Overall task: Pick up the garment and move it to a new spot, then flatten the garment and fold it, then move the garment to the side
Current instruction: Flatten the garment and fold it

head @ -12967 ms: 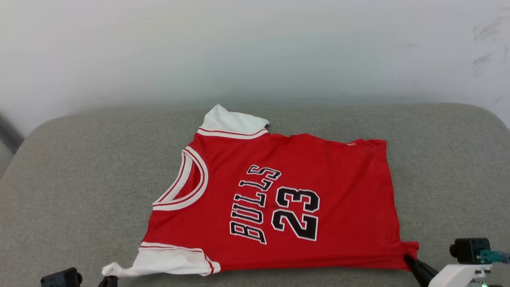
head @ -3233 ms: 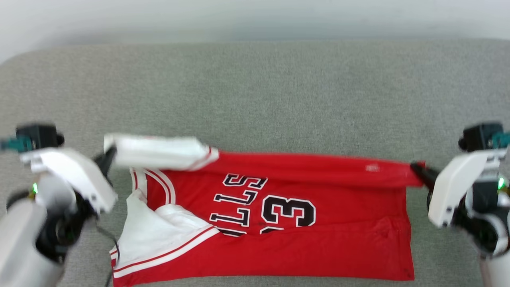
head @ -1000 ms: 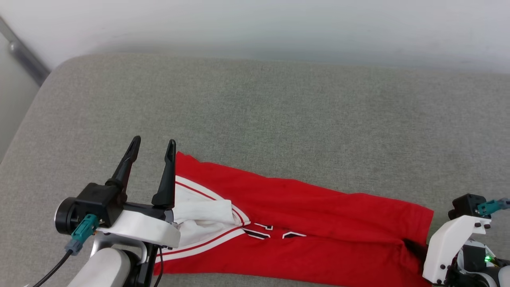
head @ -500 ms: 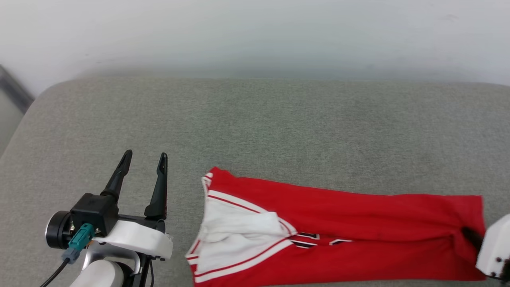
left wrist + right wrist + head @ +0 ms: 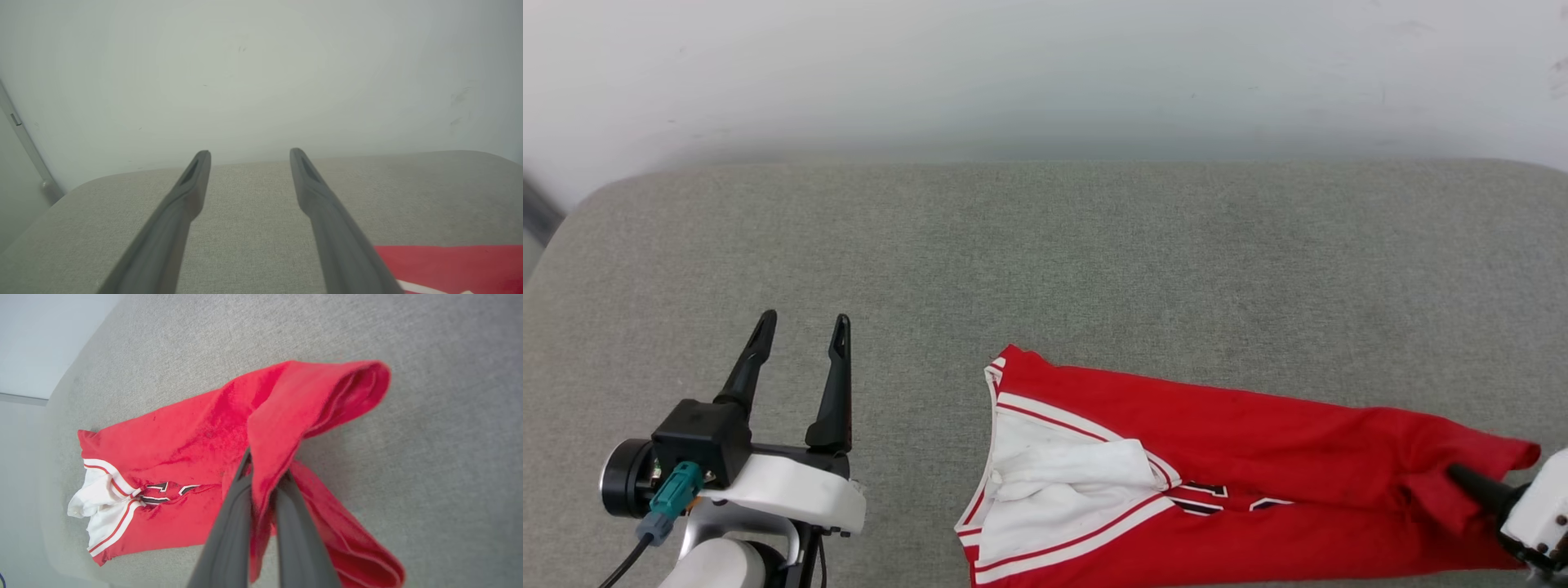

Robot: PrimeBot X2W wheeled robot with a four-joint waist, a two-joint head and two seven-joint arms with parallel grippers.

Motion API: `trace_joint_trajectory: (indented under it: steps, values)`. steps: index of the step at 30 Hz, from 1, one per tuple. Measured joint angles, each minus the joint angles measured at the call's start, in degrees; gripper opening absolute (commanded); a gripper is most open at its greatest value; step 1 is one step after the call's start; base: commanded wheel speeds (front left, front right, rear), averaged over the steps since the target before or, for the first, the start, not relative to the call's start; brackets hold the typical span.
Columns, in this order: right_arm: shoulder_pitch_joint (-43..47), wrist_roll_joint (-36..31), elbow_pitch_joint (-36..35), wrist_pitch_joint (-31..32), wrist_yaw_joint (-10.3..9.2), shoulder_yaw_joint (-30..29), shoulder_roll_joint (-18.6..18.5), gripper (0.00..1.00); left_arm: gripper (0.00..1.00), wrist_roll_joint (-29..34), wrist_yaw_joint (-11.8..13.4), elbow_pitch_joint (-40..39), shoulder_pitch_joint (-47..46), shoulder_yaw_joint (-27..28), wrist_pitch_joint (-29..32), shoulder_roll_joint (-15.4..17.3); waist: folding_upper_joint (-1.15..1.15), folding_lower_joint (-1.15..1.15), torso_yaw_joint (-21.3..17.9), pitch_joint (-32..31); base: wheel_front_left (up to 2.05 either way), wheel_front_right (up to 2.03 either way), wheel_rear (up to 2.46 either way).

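Left claw [image 5: 803, 320] wide open, aimed forward; right claw [image 5: 1462, 474] pinched shut, low at right.

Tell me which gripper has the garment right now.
The right gripper, shut on the garment at its red end; the left gripper stands open and empty.

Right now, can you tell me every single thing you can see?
red cloth jersey with white sleeves and black lettering: one, red and white, folded long on the cushion's near side
grey fabric cushion: one, grey, under everything
pale wall: one, white, behind the cushion
grey strip: one, grey, wall's left side
left gripper: one, dark, left of the jersey, jaws open, empty
right gripper: one, dark, jersey's right end, jaws shut on it
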Motion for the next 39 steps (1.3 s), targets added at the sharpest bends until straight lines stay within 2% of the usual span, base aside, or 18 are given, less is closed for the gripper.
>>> trace_joint_trajectory:
  steps: [4, 6, 10, 15, 19, 23, 30, 31, 32, 33, 34, 39]
  values:
    - [-0.03, 7.76, 0.77, 2.29, 0.00, 2.27, 0.82, 0.00, 1.00, -0.08, 0.00, -0.34, 0.01, -0.52, 0.36, -0.13, 0.00, 0.00, 0.67, -0.26, 0.00, 0.00, 0.00]
    - [-0.08, 14.78, 2.92, 2.12, 0.00, 5.12, 0.85, 0.00, 1.00, -0.14, -0.08, -0.31, -0.02, -0.92, 0.56, -0.37, 0.00, 0.00, 1.21, -0.38, 0.00, 0.00, 0.00]
    - [-0.81, 26.44, 6.99, -0.78, 0.00, 13.01, 1.02, 0.00, 1.00, -0.20, -0.36, -0.09, -0.27, -1.54, 1.01, -0.79, 0.00, 0.00, 2.14, -0.29, 0.00, 0.00, 0.00]
    - [-4.22, 36.13, 11.56, -5.95, 0.00, 22.81, 1.04, 0.00, 1.00, -0.25, -1.10, 0.18, -1.32, -2.42, 1.25, -1.34, 0.00, 0.00, 3.54, 0.07, 0.00, 0.00, 0.00]
    - [-6.94, 40.72, 13.90, -10.11, 0.00, 30.60, 1.03, 0.00, 1.00, -0.25, -1.38, 0.63, -2.23, -2.96, 1.24, -1.87, 0.00, 0.00, 4.99, 0.41, 0.00, 0.00, 0.00]
    - [-9.15, 42.31, 16.02, -13.03, 0.00, 37.78, 1.05, 0.00, 1.00, -0.33, -1.83, 1.26, -2.60, -3.18, 1.00, -2.15, 0.00, 0.00, 6.34, 1.12, 0.00, 0.00, 0.00]
    - [-12.95, 39.79, 21.54, -17.60, 0.00, 46.28, 1.05, 0.00, 1.00, -0.36, -2.26, 1.98, -3.73, -3.47, 0.38, -3.20, 0.00, 0.00, 7.75, 3.27, 0.00, 0.00, 0.00]
    - [-13.47, 39.38, 22.21, -18.30, 0.00, 47.03, 1.08, 0.07, 1.00, -0.35, -2.29, 2.11, -4.00, -3.57, 0.23, -3.32, 0.00, 0.00, 7.91, 3.63, 0.00, 0.00, 0.00]
    - [-14.01, 39.00, 22.90, -18.91, 0.00, 47.66, 1.08, 0.27, 1.00, -0.34, -2.38, 2.25, -4.36, -3.65, 0.04, -3.44, 0.00, 0.00, 8.08, 3.99, 0.00, 0.00, 0.00]
    - [-14.54, 38.11, 23.57, -19.53, 0.00, 48.31, 1.08, 0.56, 1.00, -0.33, -2.60, 2.44, -4.69, -3.70, -0.03, -3.52, 0.00, 0.00, 8.27, 4.31, 0.00, 0.00, 0.00]
    - [-14.97, 37.21, 24.14, -20.29, 0.00, 48.79, 1.08, 1.00, 1.00, -0.33, -2.75, 2.72, -4.91, -3.77, -0.07, -3.64, 0.00, 0.00, 8.48, 4.53, 0.00, 0.00, 0.00]
    - [-16.57, 34.92, 24.42, -21.64, 0.00, 51.99, 0.55, 1.00, 1.00, -0.34, -2.86, 3.68, -5.05, -3.72, -0.58, -3.77, 0.00, 0.00, 8.91, 4.52, 0.00, 0.00, 0.00]
